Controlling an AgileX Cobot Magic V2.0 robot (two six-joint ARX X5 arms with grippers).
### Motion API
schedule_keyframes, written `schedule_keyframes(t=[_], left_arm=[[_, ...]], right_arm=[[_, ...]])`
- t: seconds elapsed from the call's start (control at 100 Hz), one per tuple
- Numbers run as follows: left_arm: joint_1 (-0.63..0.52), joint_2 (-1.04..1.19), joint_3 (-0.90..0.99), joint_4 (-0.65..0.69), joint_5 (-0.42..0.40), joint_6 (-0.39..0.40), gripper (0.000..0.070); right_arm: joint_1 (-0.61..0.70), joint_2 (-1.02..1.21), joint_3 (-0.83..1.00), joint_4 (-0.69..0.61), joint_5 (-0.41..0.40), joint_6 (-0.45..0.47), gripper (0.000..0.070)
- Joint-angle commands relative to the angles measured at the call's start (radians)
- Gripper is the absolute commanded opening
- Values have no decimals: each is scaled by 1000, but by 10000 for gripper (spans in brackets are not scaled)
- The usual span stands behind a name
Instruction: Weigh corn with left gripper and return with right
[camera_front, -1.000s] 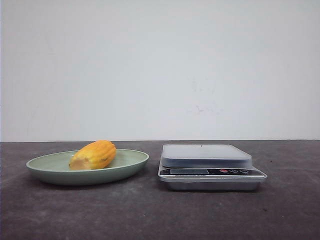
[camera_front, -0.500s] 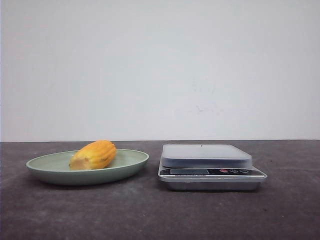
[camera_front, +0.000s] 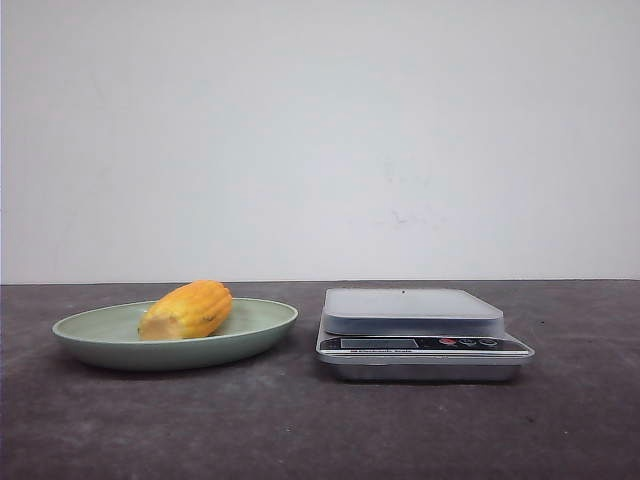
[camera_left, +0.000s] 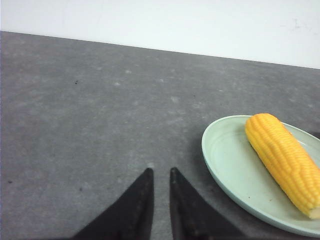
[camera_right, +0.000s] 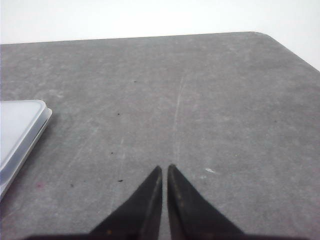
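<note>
Corn (camera_front: 186, 309) lies on the plate (camera_front: 80, 333), at 9 o'clock from the bare scale (camera_front: 412, 310); this fits either unweighed or already returned. Left gripper (camera_left: 160, 176) nearly closed, right gripper (camera_right: 164, 172) closed, both holding nothing.

Black, tapered, pointed claw fingers (camera_left: 140, 200)

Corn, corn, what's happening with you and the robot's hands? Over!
Left gripper shut, holding nothing, beside the plate. Right gripper shut, over bare table. Corn lying on plate; scale bare. Nothing in the way.
</note>
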Motion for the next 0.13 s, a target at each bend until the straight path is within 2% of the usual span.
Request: schedule_keyframes(t=[0.0, 0.12], left_arm=[[0, -2, -18, -5, 1, 6, 16], [0, -2, -18, -5, 1, 6, 16]], right_arm=[[1, -2, -8, 18, 3, -7, 12], [1, -2, -8, 18, 3, -7, 12]])
